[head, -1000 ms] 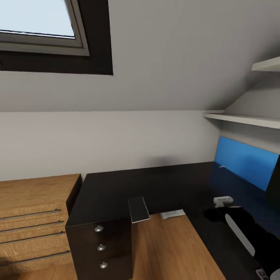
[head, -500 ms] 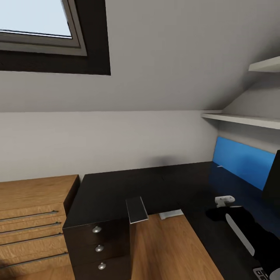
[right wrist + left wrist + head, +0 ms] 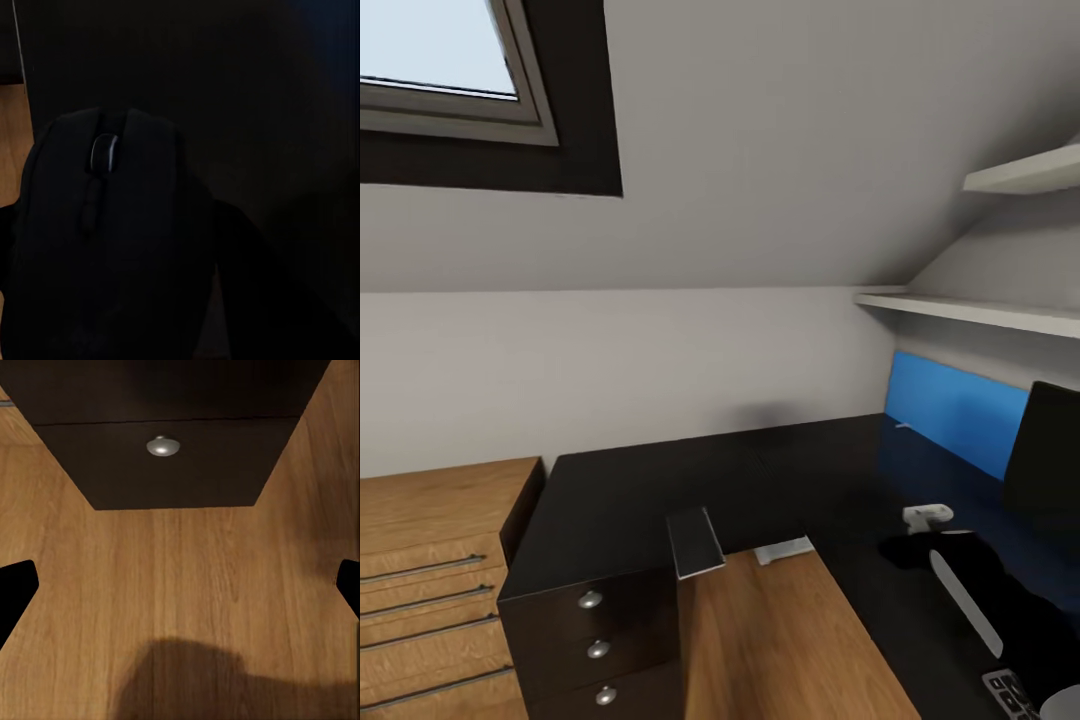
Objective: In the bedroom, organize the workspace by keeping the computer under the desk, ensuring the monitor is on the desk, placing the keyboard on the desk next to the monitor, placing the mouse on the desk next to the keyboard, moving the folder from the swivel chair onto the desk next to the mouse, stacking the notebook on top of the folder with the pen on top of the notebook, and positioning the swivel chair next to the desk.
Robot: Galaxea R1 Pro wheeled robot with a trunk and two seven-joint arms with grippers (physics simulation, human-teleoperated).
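My right gripper hangs low over the glossy black desk, shut on the dark mouse, whose scroll wheel faces the right wrist camera. The black monitor stands on the desk at the far right. A corner of the keyboard peeks in near the lower right corner. A grey flat slab, apparently the notebook, overhangs the desk's inner edge above the drawer unit. My left gripper is open over the wooden floor, facing a drawer knob.
A light wooden dresser stands left of the desk. A blue wall panel runs behind the desk, with white shelves above it. The sloped ceiling holds a window. Wooden floor lies inside the desk's L.
The head camera has turned to the right, so the whole picture shifted left. More of the monitor and a corner of the keyboard came into view. The right arm still holds the mouse.
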